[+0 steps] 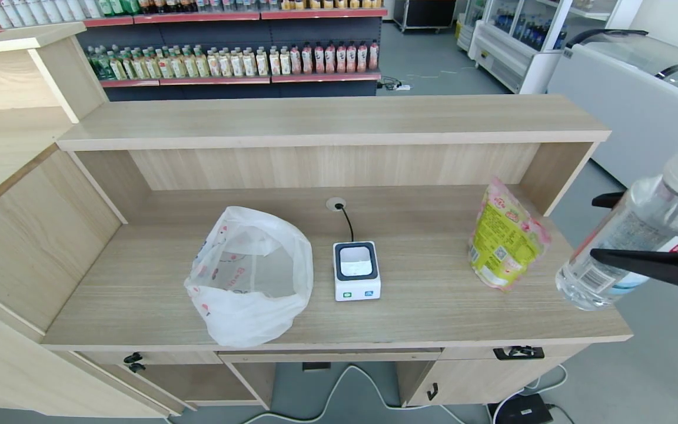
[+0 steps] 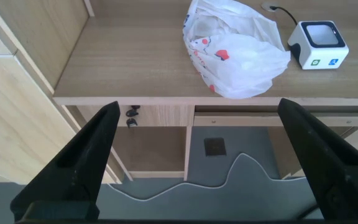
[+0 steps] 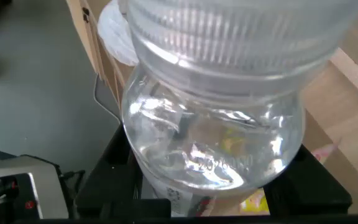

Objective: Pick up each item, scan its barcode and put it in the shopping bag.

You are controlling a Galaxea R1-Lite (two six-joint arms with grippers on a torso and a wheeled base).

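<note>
One clear water bottle (image 1: pixel 662 212) is clamped between the black fingers of your right gripper (image 1: pixel 610 228). It is held up at the right end of the wooden counter (image 1: pixel 433 306), tilted with its white cap uppermost and its base toward the counter's corner. From the right wrist you look down past the ribbed cap into the bottle's shoulder.

Your left gripper (image 2: pixel 199 106) is spread wide and holds nothing. It sits out in front of the counter's front edge, on the side where the shopping bag (image 1: pixel 251 277) lies.

The bag is white plastic with red print and rests on the counter with its mouth open. Just beside it, toward the middle, is the white barcode scanner (image 1: pixel 356 270), with its black cable (image 1: pixel 348 224) running back to a hole in the counter. A yellow-green and pink snack pouch (image 1: pixel 507 238) stands on the counter between the scanner and the bottle, nearer the bottle.
</note>
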